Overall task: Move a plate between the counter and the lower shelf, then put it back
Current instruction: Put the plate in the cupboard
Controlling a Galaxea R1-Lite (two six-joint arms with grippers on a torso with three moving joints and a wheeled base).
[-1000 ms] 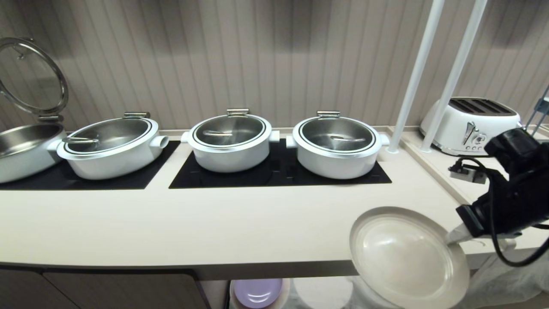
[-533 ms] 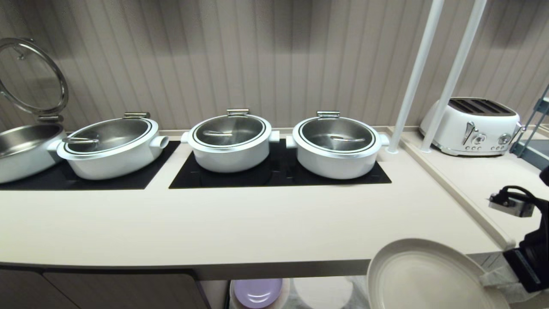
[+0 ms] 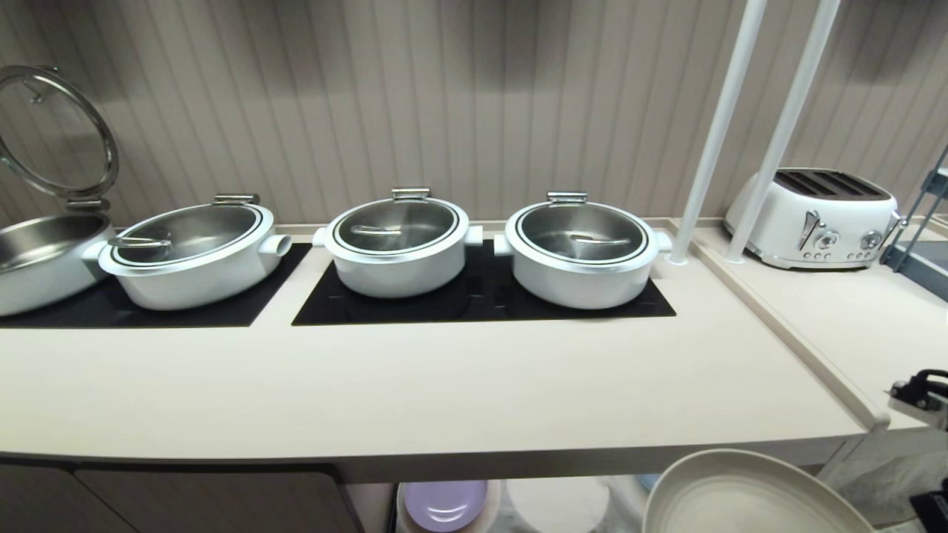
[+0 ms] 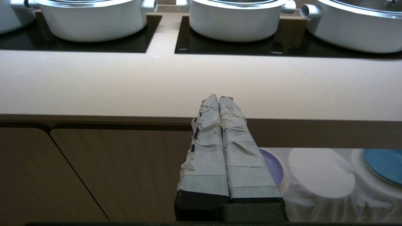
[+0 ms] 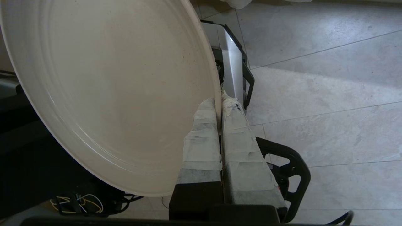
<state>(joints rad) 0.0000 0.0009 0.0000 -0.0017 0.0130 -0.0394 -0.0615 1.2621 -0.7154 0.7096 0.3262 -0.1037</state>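
Note:
The cream-beige plate (image 3: pixel 748 496) hangs tilted below and in front of the counter (image 3: pixel 444 385), at the near right. In the right wrist view my right gripper (image 5: pixel 220 103) is shut on the rim of the plate (image 5: pixel 110 88), which stands on edge above the tiled floor. The lower shelf (image 3: pixel 555 503) shows under the counter's edge, draped in white cloth. My left gripper (image 4: pixel 219 99) is parked, shut and empty, in front of the counter (image 4: pixel 125 84), with the lower shelf (image 4: pixel 320 175) beyond it.
Three lidded white pots (image 3: pixel 400 248) stand on black panels (image 3: pixel 481 303); an open one sits far left. A toaster (image 3: pixel 811 215) and two white poles (image 3: pixel 711 141) are at the right. On the shelf lie a lilac plate (image 4: pixel 271 163) and a blue plate (image 4: pixel 383 163). A brown cabinet door (image 4: pixel 94 175) is at the left.
The right arm has carried the plate farther from the counter's near right corner, level and toward me, below the front edge. The arm has mostly left the head view.

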